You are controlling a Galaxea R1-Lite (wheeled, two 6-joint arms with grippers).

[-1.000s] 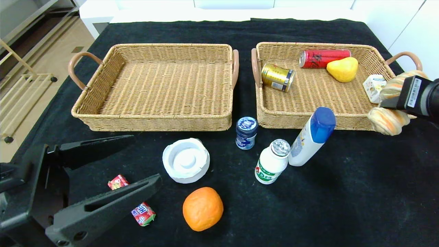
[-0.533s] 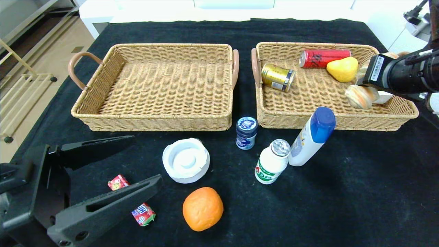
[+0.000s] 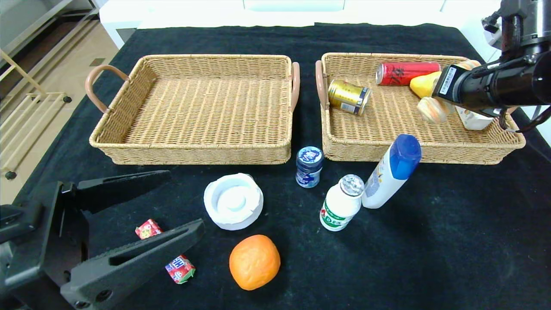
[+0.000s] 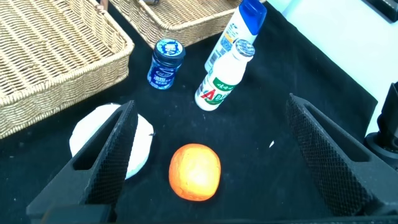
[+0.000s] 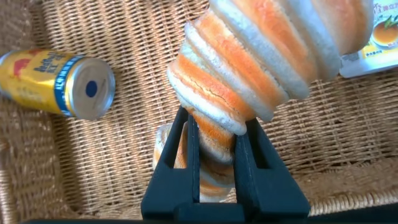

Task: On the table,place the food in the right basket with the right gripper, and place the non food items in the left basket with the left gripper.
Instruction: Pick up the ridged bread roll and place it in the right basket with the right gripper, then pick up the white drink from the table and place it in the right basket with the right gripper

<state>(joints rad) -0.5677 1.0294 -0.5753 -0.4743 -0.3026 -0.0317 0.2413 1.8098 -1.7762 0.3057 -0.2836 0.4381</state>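
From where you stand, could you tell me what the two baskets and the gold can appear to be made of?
Left basket and right basket: tan woven wicker or rattan, matte, judging by the visible weave; smooth looped handles, material unclear. Gold can: probably metal, glossy, with a shiny rimmed end.

Black arms; the right arm (image 3: 495, 84) carries a white barcode sticker and cables.

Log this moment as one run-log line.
right gripper: shut on bread, above right basket | left gripper: open, parked over table near orange | left basket: empty
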